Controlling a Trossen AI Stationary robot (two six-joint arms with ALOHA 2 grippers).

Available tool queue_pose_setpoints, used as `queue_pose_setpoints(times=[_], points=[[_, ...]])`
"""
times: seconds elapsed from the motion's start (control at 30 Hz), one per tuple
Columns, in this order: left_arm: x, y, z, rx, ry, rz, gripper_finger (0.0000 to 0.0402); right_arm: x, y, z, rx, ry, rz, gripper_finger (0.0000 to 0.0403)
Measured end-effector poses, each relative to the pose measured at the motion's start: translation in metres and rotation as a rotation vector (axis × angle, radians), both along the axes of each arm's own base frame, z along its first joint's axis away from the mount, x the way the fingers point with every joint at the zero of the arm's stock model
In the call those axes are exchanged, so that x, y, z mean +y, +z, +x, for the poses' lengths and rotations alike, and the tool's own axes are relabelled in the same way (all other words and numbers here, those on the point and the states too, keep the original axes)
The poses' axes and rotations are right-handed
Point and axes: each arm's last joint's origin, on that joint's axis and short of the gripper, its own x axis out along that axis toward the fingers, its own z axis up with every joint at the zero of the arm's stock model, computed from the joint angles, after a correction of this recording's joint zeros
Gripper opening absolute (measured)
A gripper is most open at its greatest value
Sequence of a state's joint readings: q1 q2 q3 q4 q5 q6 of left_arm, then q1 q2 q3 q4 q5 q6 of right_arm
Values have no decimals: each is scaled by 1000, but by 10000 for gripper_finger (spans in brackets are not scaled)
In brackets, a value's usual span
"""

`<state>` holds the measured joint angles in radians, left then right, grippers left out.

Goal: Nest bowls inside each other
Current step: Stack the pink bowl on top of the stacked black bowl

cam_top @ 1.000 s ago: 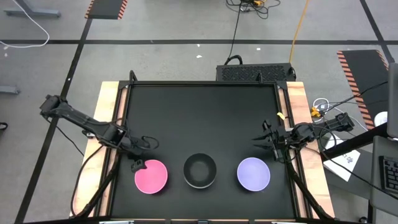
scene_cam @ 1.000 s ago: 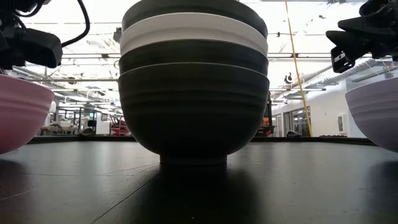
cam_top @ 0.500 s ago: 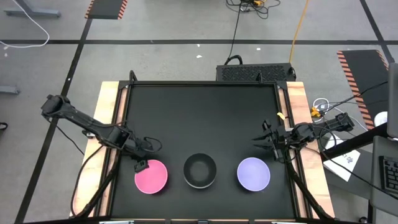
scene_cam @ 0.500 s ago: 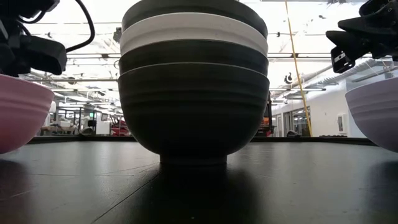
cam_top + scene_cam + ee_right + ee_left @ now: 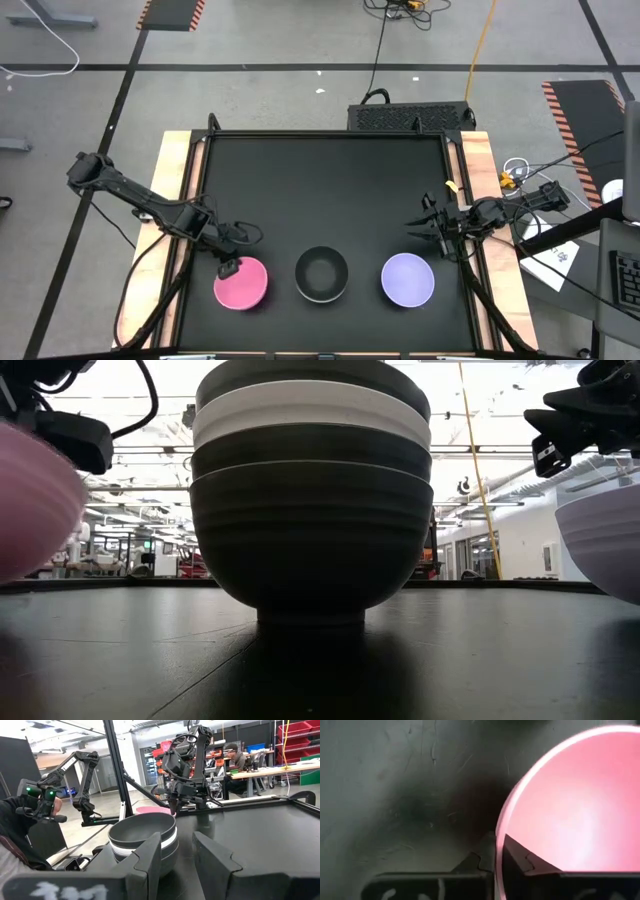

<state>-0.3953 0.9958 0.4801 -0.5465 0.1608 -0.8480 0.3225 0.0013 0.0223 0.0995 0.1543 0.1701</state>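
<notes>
The pink bowl (image 5: pixel 241 284) is near the table's front left, and it shows blurred in the low view (image 5: pixel 30 500). My left gripper (image 5: pixel 228 265) is shut on its far rim. A stack of three black bowls and one white bowl (image 5: pixel 321 275) stands on its base at the front middle (image 5: pixel 310 490). The lavender bowl (image 5: pixel 408 279) rests on the table at the front right. My right gripper (image 5: pixel 432 228) is open and empty, hovering just beyond the lavender bowl, and it also shows in its own wrist view (image 5: pixel 177 855). My left gripper pinches the pink bowl's rim (image 5: pixel 498 837) on its far left side. One finger (image 5: pixel 520 862) is inside the bowl and the other (image 5: pixel 482 857) is outside. The fingers come from above, slanting from the table's left. The bowl shows raised and blurred in the low view.
Wooden side rails (image 5: pixel 172 200) border the black table top (image 5: pixel 320 190), with free room across its far half. In the right wrist view a person's bare hand (image 5: pixel 35 805) holds a controller beyond the table, and another person (image 5: pixel 235 755) sits at a far desk.
My left gripper has gone a little toward the table's right, over the pink bowl's rim. The pink bowl, which stood flat on the table, has come up and shows blurred in the low view.
</notes>
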Motion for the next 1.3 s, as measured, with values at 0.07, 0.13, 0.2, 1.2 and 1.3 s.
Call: queue_pose_setpoints(times=[0.07, 0.13, 0.2, 1.2, 1.3], points=[[0, 0, 0, 4, -2, -1, 13, 0, 0, 0, 0, 0, 0, 105], [0, 0, 0, 1, 0, 3, 8, 0, 0, 0, 0, 0, 1, 105], [0, 0, 0, -3, -2, 7, 6, 0, 0, 0, 0, 2, 0, 105], [-6, 51, 42, -889, -357, 163, 5, 0, -1, 0, 6, 3, -1, 105], [-1, 55, 46, -936, -371, 189, 5, 0, -1, 0, 6, 3, -1, 105]])
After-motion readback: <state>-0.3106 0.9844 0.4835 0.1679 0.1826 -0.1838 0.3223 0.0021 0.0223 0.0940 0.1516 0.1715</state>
